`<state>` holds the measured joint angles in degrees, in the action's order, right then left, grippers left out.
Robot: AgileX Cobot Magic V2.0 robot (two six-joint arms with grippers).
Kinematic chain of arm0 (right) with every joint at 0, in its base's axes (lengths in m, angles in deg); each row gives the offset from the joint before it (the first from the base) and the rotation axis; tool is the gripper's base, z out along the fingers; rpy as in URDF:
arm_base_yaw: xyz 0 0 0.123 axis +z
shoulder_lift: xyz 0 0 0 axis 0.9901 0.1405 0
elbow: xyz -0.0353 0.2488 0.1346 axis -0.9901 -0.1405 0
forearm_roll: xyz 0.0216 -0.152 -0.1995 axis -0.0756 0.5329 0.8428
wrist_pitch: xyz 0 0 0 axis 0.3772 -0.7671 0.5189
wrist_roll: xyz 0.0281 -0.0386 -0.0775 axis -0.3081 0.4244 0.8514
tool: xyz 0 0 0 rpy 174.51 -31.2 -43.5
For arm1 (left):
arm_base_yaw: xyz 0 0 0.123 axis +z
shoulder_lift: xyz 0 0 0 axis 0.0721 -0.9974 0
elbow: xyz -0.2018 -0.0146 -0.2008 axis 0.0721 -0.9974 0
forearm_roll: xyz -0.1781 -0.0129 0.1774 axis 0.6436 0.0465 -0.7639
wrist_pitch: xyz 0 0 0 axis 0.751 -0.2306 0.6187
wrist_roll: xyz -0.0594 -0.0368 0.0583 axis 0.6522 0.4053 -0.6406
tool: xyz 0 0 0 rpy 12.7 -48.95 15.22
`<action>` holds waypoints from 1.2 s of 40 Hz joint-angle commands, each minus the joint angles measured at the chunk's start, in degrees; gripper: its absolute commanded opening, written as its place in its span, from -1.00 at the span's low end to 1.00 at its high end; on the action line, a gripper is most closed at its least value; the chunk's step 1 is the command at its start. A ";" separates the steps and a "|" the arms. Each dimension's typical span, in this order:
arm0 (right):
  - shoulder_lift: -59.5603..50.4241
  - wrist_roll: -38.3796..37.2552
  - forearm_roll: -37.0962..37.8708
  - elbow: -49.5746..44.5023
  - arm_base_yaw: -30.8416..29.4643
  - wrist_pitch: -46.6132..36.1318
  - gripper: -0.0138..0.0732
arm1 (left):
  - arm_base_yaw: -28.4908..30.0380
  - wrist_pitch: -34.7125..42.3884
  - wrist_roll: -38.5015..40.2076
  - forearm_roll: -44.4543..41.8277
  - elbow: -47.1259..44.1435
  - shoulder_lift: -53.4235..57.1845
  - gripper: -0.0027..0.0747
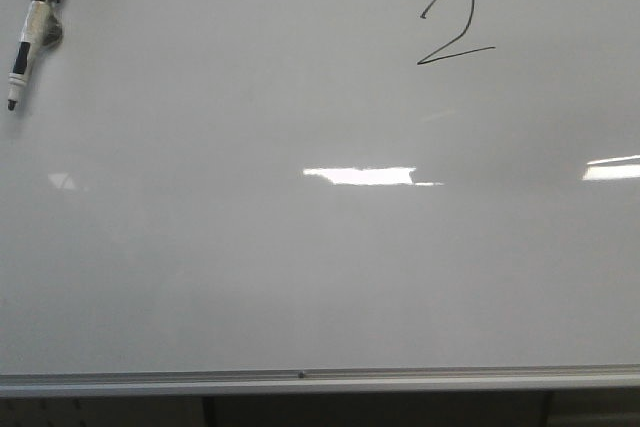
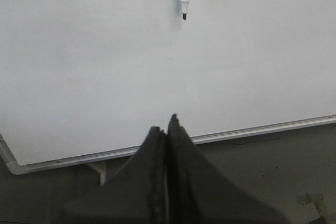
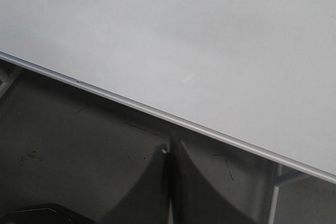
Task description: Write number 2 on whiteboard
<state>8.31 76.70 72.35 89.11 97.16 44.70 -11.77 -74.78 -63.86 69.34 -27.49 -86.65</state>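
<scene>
The 2 [image 1: 455, 27] sits in the upper right of the front view, a thin black digit with a curled top and a long slanted base stroke, complete as drawn, so the task looks done. It is only ink on the whiteboard [image 1: 300, 267]; it probably smears at a touch, so nothing should brush it. The board is glossy, stiff and flat, with a silver rail [image 1: 300, 379] along its bottom edge and bright reflections across the middle.

A marker [image 1: 32, 32] lies on the board in the upper left of the frame, uncapped, tip pointing down. It looks light and rigid with a smooth barrel, best gripped across the middle of its body.

The left gripper [image 2: 164, 129] and right gripper [image 3: 170, 148] both hang off the board's lower edge, jaws pressed together, holding nothing.
</scene>
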 commanded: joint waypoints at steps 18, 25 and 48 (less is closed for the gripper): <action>0.17 -0.04 0.51 1.34 -0.40 -3.27 -0.84 | 5.80 31.29 -5.61 8.86 -22.14 19.34 -0.98; 0.17 -0.04 0.51 1.34 -0.40 -3.27 -0.84 | 6.02 42.56 -5.61 5.85 -32.26 26.36 -0.98; 0.17 -0.04 0.51 1.34 -0.40 -3.06 -0.84 | 7.85 56.75 -5.61 5.94 -46.68 35.41 -0.98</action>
<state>8.22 76.67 72.37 89.11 97.16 44.81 -3.84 -23.30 -69.30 75.15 -72.93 -52.40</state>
